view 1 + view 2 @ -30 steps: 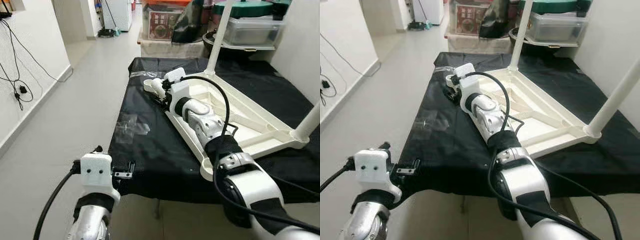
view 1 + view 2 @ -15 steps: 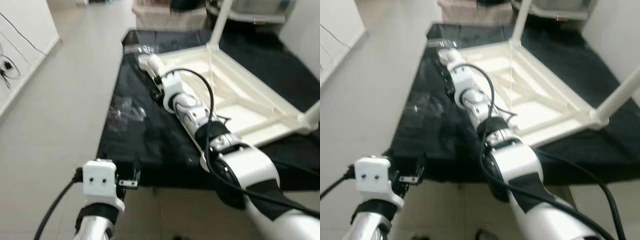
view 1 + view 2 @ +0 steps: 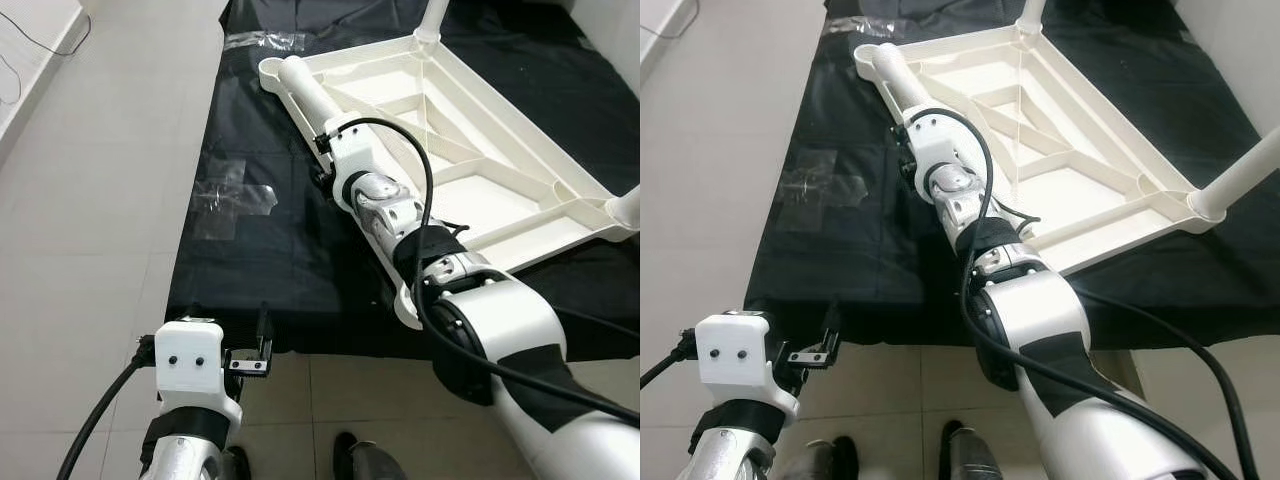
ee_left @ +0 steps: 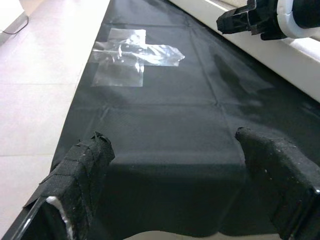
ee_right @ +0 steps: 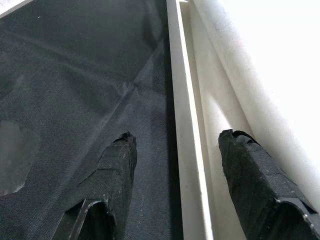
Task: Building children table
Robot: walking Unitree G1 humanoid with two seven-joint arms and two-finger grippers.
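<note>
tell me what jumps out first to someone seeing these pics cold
An upside-down white children's table lies on a black cloth, two legs already standing up at its far corners. The right gripper straddles the table's near rim, fingers open, beside a loose white leg lying along that edge. The left gripper hovers open at the cloth's front edge.

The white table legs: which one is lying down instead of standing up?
The loose leg by the right gripper lies flat along the upturned tabletop's edge. The other two legs stand upright in its corners.
</note>
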